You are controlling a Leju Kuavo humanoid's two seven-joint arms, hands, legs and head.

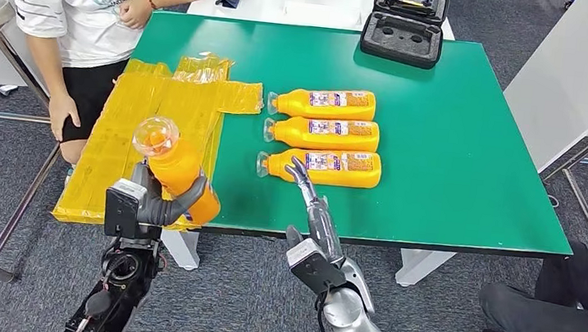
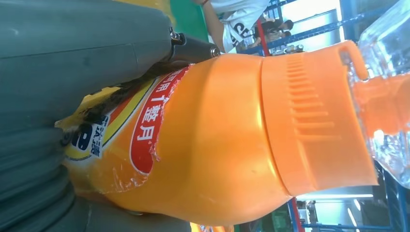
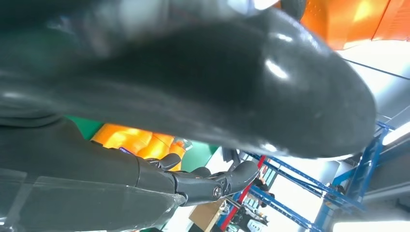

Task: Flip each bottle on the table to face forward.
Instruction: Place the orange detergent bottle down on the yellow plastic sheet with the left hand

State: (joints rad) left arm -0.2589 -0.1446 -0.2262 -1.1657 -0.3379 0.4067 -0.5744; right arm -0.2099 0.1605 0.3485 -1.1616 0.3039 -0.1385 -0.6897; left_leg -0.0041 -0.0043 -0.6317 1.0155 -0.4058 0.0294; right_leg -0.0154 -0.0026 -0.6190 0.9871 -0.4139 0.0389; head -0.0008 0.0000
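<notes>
Left hand wraps an orange bottle, held clear of the table's near edge with its clear cap tilted up. Right hand, fingers apart and holding nothing, reaches toward the nearest of three lying bottles. Risk: the raised bottle could slip if the grip loosens during turning, or knock the row when set down. Surface: green table bearing yellow bags and a black case; grey carpet below, a person seated alongside.
</notes>
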